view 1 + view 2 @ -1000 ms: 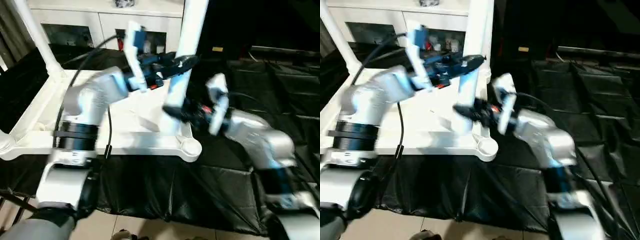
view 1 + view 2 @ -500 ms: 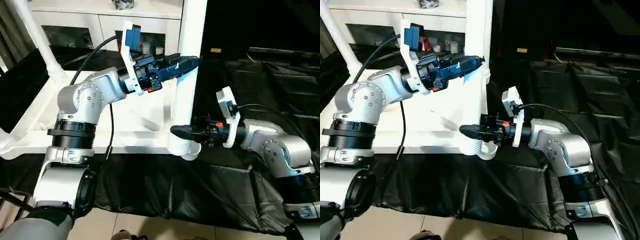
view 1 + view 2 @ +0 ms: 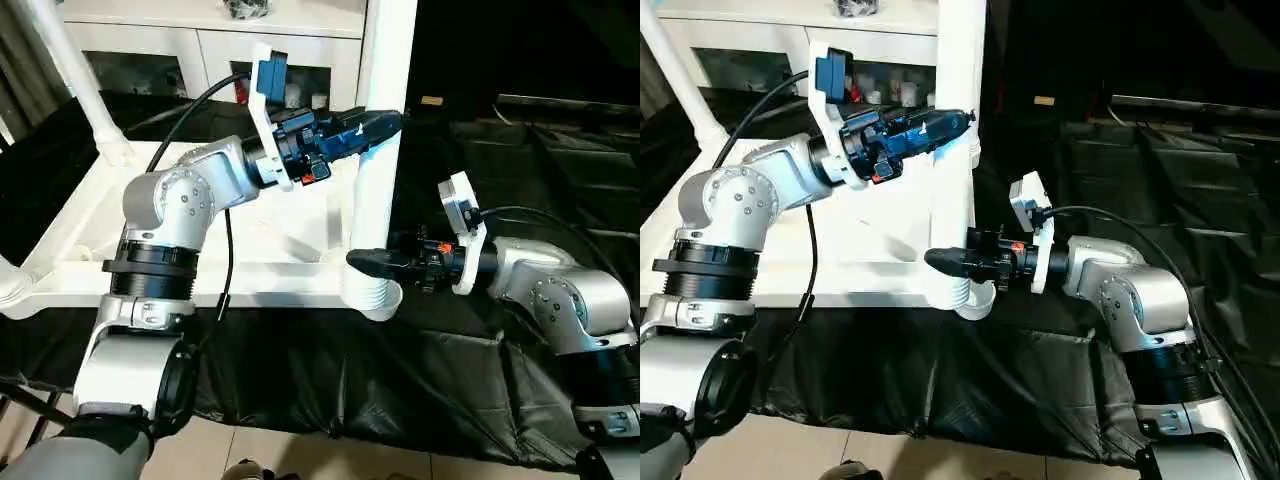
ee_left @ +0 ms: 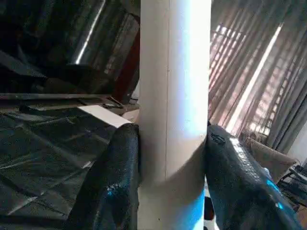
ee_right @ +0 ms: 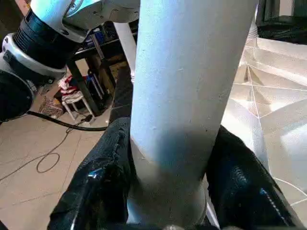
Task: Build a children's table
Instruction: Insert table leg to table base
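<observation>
Left tool (image 3: 385, 125) pinches the upright leg (image 3: 378, 150) high on its shaft; in the left wrist view both black fingers (image 4: 112, 187) press against the white tube on either side. Right tool (image 3: 362, 262) pinches the same leg low down, just above its ribbed foot; in the right wrist view its fingers (image 5: 103, 187) bracket the tube with no gap showing.

The leg is held upright over the near right corner socket (image 3: 372, 297) of the tabletop (image 3: 90, 235), which lies ribbed side up. The foot is not seated yet; its ribbed section shows below the right tool. The leg's top is cut off by the upper edge of the eye views.

A second leg (image 3: 75, 75) rises tilted from the far left corner, its top also cut off. The near left corner (image 3: 8, 290) is cut by the frame edge. The left forearm hides much of the tabletop's middle.

Black sheeting (image 3: 520, 170) lies under and to the right of the tabletop. A white cabinet (image 3: 200, 40) stands behind.
</observation>
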Available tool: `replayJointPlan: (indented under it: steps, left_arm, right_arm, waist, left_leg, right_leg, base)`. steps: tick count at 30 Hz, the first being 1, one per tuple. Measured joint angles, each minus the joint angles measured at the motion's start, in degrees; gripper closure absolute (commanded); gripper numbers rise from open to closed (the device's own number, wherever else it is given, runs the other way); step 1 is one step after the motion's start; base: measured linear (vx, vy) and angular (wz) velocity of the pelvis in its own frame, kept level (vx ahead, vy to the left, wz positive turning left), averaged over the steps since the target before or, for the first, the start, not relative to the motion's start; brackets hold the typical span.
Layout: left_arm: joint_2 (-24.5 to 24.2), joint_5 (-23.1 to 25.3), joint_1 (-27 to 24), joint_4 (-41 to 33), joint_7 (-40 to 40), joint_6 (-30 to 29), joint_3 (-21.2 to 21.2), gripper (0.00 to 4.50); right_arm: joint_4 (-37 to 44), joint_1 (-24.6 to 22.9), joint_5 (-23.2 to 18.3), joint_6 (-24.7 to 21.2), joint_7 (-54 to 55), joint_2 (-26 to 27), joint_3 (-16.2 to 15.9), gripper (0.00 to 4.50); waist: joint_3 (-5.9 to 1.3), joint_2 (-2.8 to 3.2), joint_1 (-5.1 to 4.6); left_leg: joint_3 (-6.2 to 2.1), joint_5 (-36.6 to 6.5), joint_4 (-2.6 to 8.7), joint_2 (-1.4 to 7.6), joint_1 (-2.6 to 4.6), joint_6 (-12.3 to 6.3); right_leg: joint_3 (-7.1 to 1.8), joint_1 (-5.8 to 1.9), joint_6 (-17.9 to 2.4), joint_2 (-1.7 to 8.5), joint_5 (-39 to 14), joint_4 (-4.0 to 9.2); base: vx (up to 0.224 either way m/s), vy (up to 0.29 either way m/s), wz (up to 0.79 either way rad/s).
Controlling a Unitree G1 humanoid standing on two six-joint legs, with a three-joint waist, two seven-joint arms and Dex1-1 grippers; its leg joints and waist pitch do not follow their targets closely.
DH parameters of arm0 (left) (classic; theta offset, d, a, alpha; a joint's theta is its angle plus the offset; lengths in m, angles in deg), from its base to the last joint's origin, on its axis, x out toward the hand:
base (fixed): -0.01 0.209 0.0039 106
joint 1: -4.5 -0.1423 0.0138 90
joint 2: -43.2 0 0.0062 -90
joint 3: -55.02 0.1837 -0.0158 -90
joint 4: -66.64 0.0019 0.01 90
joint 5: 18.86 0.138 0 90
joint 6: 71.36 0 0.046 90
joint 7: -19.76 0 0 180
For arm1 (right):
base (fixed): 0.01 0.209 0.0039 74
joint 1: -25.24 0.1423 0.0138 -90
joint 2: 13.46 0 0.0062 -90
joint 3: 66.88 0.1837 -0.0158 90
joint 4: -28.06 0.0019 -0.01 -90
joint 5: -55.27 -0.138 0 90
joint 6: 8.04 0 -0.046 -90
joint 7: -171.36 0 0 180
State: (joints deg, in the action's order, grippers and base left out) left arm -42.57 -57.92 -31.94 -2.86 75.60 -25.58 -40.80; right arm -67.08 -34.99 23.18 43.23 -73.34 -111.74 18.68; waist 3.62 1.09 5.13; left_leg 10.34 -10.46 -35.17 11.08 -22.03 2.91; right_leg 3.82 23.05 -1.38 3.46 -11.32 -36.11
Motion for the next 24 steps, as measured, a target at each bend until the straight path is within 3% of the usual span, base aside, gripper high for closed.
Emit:
replayJointPlan:
  steps: [9,10,18,24]
  left_arm:
    - [0.21,0.05,-0.21,0.01,-1.11,1.15,-0.01,2.73]
    - [0.21,0.11,-0.21,0.05,-1.23,1.66,-0.13,2.73]
    - [0.19,2.63,-0.43,3.43,-4.22,3.19,-0.64,2.75]
    - [0.14,2.78,-0.43,3.56,-4.35,4.26,-0.62,2.75]
  right_arm:
    - [-0.06,0.71,0.92,0.3,2.03,0.76,-0.43,2.62]
    - [-0.47,1.19,1.25,0.45,2.63,1.2,-0.43,2.27]
    - [-2.97,4.72,3.01,2.54,6.11,3.16,-0.31,1.44]
    - [-5.25,5.82,3.43,3.19,6.32,3.64,-0.32,1.41]
  waist:
    - [0.0,-0.01,-0.05]
    - [0.0,-0.01,-0.1]
    - [0.01,-0.02,-0.06]
    - [0.01,-0.02,-0.04]
  left_leg:
    - [0.0,0.0,0.0,0.0,0.0,0.0]
    - [0.0,0.0,0.0,0.0,0.01,0.0]
    - [0.0,0.0,-0.02,0.0,-0.03,0.0]
    - [0.0,0.01,-0.02,0.0,-0.06,-0.03]
  right_leg:
    - [0.0,0.0,0.0,0.0,0.0,0.0]
    - [0.0,0.0,0.0,0.0,0.0,0.0]
    - [0.0,0.01,0.03,0.0,0.02,0.03]
    - [0.0,0.02,0.03,0.0,0.01,0.04]
  base:
    - [0.0,0.0,0.0]
    - [0.0,0.0,0.0]
    - [0.0,0.0,0.0]
    - [0.0,0.0,0.0]
